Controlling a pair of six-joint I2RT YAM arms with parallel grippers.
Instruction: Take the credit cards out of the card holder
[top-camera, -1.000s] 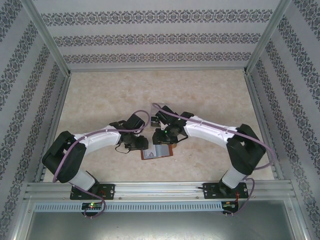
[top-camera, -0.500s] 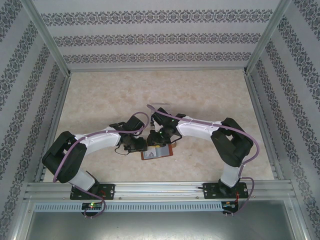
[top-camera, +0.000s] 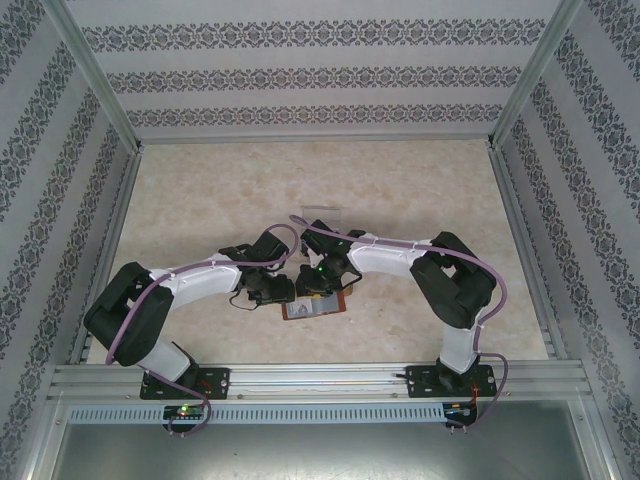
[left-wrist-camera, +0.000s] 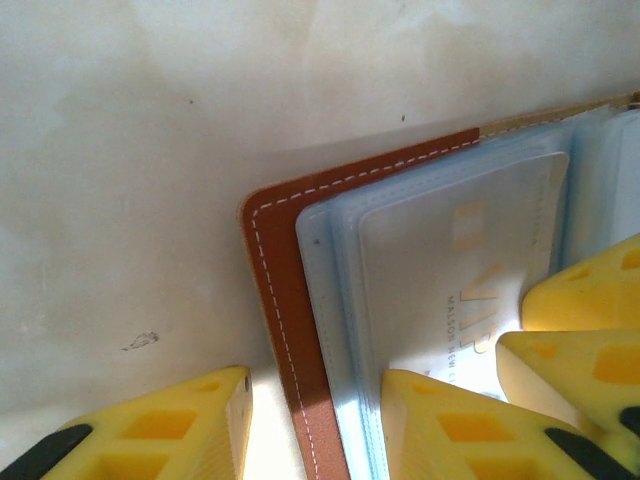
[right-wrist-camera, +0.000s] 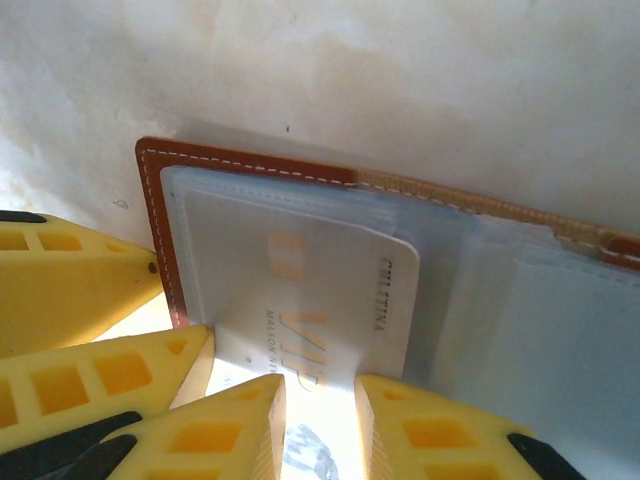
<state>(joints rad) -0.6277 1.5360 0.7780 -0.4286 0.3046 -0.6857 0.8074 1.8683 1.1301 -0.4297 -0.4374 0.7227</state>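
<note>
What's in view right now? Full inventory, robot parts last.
card holder: 1, reddish-brown leather with bluish see-through sleeves, lying open on the table between the two grippers
credit card: 1 seen, pale grey with gold VIP lettering, at the holder's sleeve
clear tray: 1, see-through, on the table behind the arms
table: 1, beige marbled
walls: 3, white with grey pattern bands, around the table
frame rail: 1, silver, near edge
left arm, right arm: 2, white and black
left gripper: yellow fingers, open, straddling the holder's edge
right gripper: yellow fingers, narrow gap, over the card
</note>
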